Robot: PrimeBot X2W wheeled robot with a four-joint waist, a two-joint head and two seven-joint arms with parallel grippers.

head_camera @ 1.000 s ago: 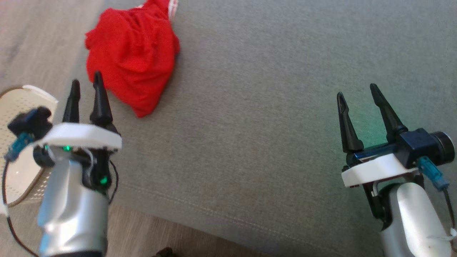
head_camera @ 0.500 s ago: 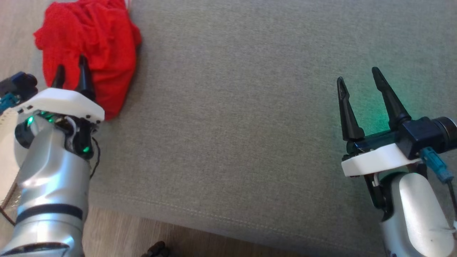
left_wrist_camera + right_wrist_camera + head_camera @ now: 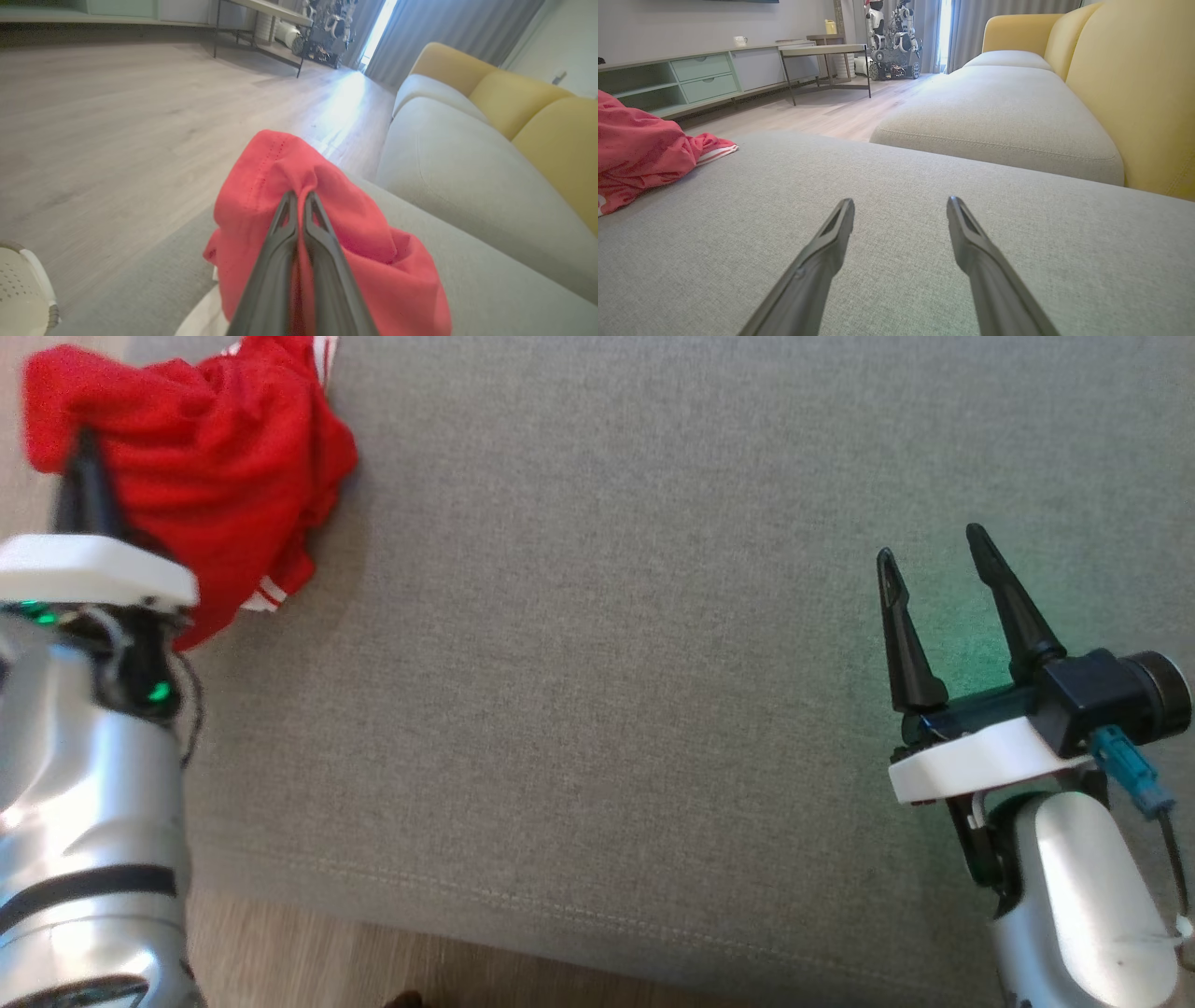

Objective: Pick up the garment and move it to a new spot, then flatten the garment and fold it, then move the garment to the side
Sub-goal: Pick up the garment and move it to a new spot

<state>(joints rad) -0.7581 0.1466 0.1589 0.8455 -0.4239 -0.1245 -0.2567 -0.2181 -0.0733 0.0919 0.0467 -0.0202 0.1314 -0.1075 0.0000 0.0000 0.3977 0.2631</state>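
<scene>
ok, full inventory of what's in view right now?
seat cushions: 3, grey, near one under the grippers
garment: 1, red, white stripes, left end of near cushion
backrests: at least 2, yellow, behind the cushions
basket: 1, white, beside near cushion
floor: 1, pale wood, around sofa
cabinet: 1, pale green, far wall
table: 1, dark-legged, beside cabinet
left gripper: 1, dark, shut on garment
right gripper: 1, dark, open over near cushion

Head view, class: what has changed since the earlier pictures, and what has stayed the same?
The left gripper reached forward into the red garment and shut on a fold of it. The right gripper stayed open over the grey sofa cushion.
</scene>
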